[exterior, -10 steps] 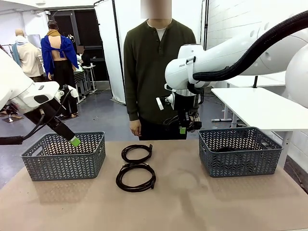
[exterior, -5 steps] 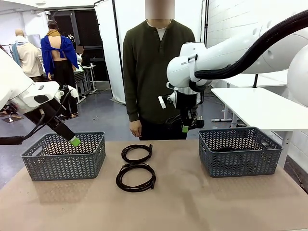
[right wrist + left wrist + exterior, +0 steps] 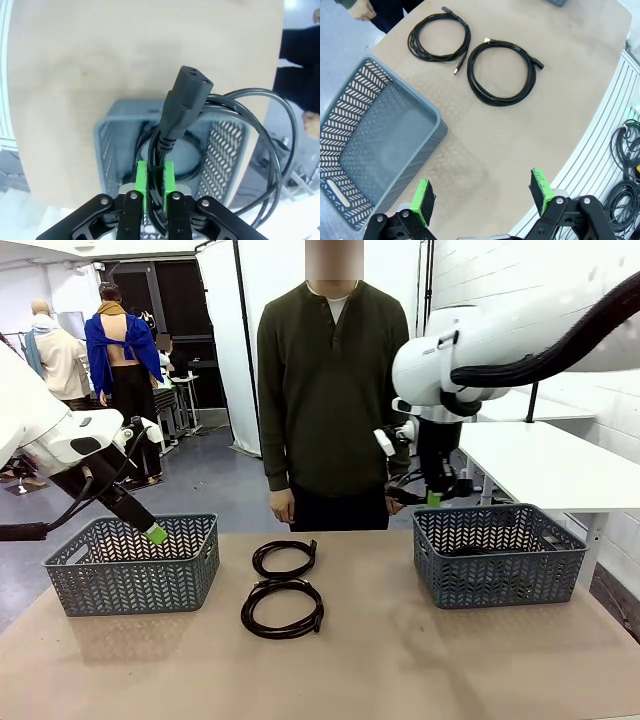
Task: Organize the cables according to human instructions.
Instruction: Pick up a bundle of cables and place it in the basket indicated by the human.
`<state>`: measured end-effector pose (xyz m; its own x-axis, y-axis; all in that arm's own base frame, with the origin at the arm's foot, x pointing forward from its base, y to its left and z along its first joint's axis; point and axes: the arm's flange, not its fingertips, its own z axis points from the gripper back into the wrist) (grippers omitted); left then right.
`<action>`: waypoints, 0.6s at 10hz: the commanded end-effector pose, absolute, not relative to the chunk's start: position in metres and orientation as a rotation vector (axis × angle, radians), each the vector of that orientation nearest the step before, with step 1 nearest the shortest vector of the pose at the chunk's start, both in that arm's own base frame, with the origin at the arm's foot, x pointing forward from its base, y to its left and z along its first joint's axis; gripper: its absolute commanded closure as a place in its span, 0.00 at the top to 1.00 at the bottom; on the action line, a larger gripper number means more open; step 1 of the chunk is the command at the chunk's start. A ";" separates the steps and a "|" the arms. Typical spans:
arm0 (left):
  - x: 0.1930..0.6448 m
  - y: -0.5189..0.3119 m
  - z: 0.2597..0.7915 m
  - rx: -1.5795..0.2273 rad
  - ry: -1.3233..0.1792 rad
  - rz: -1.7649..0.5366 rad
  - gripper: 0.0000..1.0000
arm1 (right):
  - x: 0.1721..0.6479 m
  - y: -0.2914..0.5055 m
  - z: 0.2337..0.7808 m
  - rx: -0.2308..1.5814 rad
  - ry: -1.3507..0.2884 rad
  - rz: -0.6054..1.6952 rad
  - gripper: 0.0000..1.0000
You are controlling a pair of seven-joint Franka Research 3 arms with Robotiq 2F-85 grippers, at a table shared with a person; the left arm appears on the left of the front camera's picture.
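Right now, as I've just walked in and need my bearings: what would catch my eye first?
The right claw, shut on a cable with a chunky plug, hangs above the right basket. Two coils lie on the table between the baskets, and the left claw hangs open by the left basket.

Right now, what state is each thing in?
Left gripper, open.
Right gripper, shut on plug cable, above right basket.
Plug cable, held up, loops hanging.
Far coil, lying on table, untouched.
Near coil, lying on table, untouched.
Left basket, empty.
Right basket, one cable inside.
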<state>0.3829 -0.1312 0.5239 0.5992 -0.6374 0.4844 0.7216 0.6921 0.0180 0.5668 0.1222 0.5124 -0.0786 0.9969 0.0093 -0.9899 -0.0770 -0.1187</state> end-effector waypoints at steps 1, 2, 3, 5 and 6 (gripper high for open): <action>0.383 -0.129 0.523 -0.204 -0.496 -0.802 1.00 | 0.547 0.091 0.502 -0.115 -0.152 1.643 0.00; 0.383 -0.129 0.523 -0.204 -0.496 -0.802 1.00 | 0.545 0.078 0.496 -0.122 -0.141 1.621 0.00; 0.383 -0.129 0.523 -0.204 -0.496 -0.802 1.00 | 0.544 0.068 0.491 -0.125 -0.140 1.615 0.00; 0.383 -0.129 0.523 -0.204 -0.496 -0.802 1.00 | 0.540 0.056 0.479 -0.117 -0.138 1.606 0.00; 0.383 -0.129 0.523 -0.204 -0.496 -0.802 1.00 | 0.539 0.052 0.472 -0.123 -0.143 1.614 0.00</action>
<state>0.3829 -0.1312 0.5240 0.5993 -0.6373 0.4844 0.7214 0.6922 0.0181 0.5451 0.0561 0.4770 0.0036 1.0000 -0.0009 -0.9919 0.0035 -0.1269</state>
